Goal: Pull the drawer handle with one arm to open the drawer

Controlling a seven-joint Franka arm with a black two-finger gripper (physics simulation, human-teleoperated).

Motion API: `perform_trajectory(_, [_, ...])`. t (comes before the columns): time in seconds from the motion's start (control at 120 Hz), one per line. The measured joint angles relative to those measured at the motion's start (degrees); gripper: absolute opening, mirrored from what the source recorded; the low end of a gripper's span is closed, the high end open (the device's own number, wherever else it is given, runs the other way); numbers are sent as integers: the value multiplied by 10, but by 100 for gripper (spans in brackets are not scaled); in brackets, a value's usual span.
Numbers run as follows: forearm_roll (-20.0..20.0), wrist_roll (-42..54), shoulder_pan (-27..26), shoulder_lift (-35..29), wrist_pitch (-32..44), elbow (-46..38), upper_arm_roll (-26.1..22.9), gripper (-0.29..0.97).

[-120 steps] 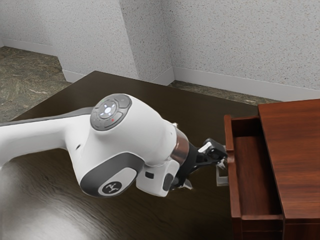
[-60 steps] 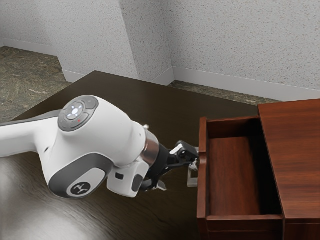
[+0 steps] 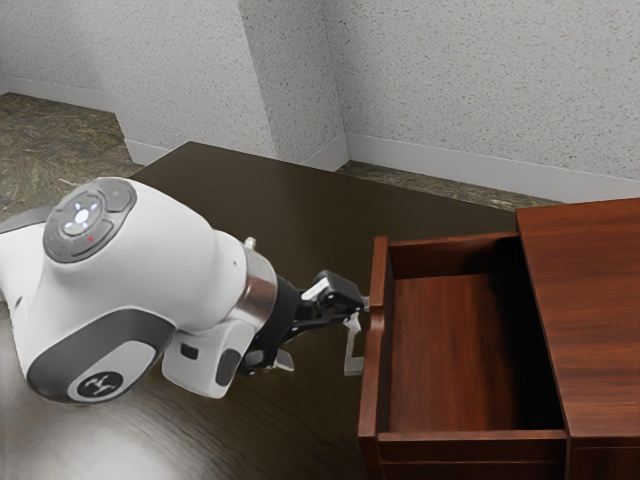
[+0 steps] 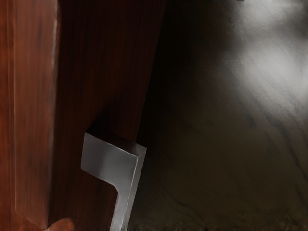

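The reddish-brown drawer (image 3: 455,350) stands pulled far out of its cabinet (image 3: 588,310), and its inside is bare. A grey metal handle (image 3: 352,352) sits on the drawer's front panel (image 3: 372,330). My black gripper (image 3: 350,305) is open, one finger at the upper end of that handle, with the white arm reaching in from the exterior view's left. In the wrist view the grey handle (image 4: 118,166) stands out from the dark wood drawer front (image 4: 96,72), right under my hand.
The cabinet rests on a dark wooden table (image 3: 300,220), also seen past the handle as the table (image 4: 231,120). Speckled white walls (image 3: 480,70) rise behind, and a wall corner (image 3: 290,90) juts out at the back. There is free tabletop on the exterior view's left.
My arm has drawn back toward the exterior view's left with the handle hooked by one finger. The drawer has slid out with it, from slightly open to widely open.
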Motion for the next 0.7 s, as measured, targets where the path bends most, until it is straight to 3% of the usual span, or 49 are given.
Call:
perform_trajectory(0.133, [-6, -2, 2, 12, -97, 95, -38, 67])
perform_trajectory(0.233, [-32, -13, 3, 41, -194, 182, -46, 67])
perform_trajectory(0.442, [-66, -98, 35, 180, -376, 398, -40, 68])
perform_trajectory(0.7, [-89, -224, 140, 234, -478, 472, -38, 68])
